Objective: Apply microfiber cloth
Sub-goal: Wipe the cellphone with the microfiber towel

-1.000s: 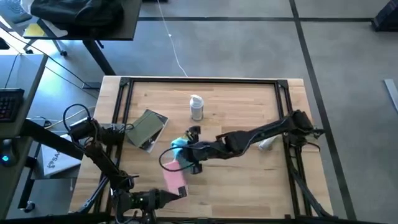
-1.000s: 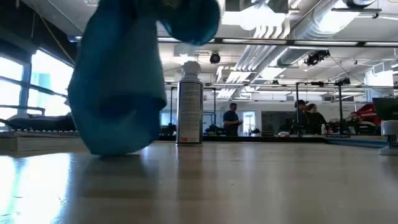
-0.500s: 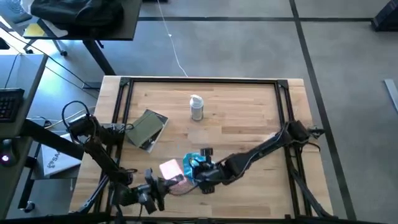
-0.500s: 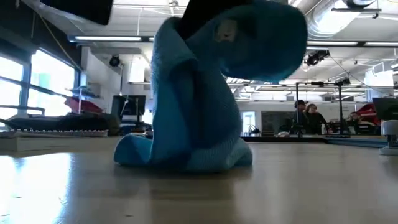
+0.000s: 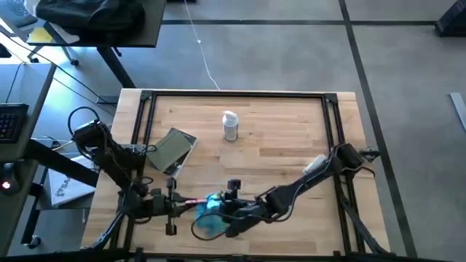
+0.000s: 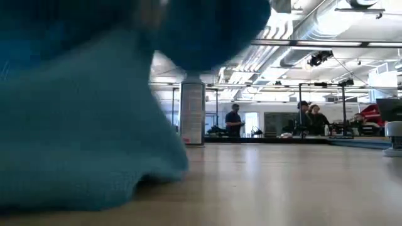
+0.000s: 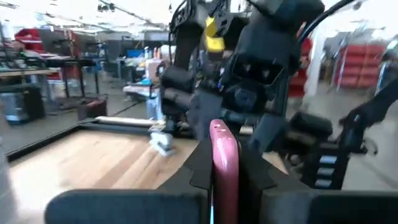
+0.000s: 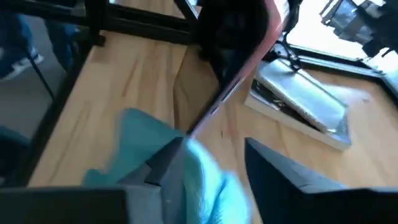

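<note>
Pinching the microfiber cloth [image 5: 209,213] with the right tool [image 5: 220,211] near the front edge of the table [image 5: 277,153], left of centre in the high view; cloth bunched, lower part resting on the wood, seen filling the left half of the low view [image 6: 81,125] with its hem on the table surface. In the right wrist view, turquoise fabric [image 8: 186,180] bulging between the dark fingers [image 8: 280,168], jaws clamped on it. Left tool [image 5: 173,204] just beside, reaching in from the left side, clenched on a thin pink flat object [image 5: 191,201] held edge-on; same pink piece standing upright between the left fingers in the left wrist view [image 7: 224,162] and showing as a slanted pink edge in the right wrist view [image 8: 249,68]. Pink object's end meeting or nearly meeting the cloth; actual contact hard to confirm. Right arm stretched diagonally from the right side of the table toward the front centre. Spray bottle [image 5: 230,126] upright toward the back centre, well apart from both tools, also visible behind the cloth in the low view [image 6: 192,112]. Olive-green pouch [image 5: 172,151] lying flat at the left side, between the bottle and the left arm. People [image 6: 308,119] standing far off in the room behind.
</note>
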Robot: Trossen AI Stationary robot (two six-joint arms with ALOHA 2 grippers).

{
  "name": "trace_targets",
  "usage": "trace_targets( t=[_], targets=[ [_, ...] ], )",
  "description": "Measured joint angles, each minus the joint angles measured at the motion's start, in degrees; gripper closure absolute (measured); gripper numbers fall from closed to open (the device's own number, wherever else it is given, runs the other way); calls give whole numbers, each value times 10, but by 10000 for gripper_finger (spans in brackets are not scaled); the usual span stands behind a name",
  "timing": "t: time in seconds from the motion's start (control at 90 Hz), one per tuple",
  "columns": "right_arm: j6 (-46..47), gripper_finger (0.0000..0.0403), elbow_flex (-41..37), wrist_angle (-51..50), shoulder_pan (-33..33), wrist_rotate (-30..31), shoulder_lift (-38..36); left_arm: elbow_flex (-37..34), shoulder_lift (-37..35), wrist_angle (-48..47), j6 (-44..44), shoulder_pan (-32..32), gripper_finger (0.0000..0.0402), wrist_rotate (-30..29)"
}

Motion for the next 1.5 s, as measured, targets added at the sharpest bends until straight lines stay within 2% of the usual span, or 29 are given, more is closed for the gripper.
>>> trace_targets(
  t=[0.156,0.322,0.444,0.6,0.656,1.011,1.211,1.333,1.5],
  targets=[
    [-4,207,0,41,-17,-29,3,0,0,91,61,21,390,73],
    [-44,216,0,125,-23,-31,11,0,1,104,57,50,390,125],
    [-45,263,0,132,-26,-28,11,1,0,104,54,65,390,155],
    [-43,372,0,133,-25,-31,11,9,0,104,61,68,385,167],
    [-42,390,0,133,-25,-31,11,9,1,103,69,68,382,171],
    [-55,401,0,139,-26,-30,12,10,0,75,53,66,354,181],
    [-57,402,0,144,-26,-31,12,10,0,72,60,66,314,195],
    [-57,402,0,144,-26,-31,12,10,0,66,59,66,284,178],
    [-57,402,0,144,-26,-32,12,10,1,12,56,66,269,170]
  ],
)
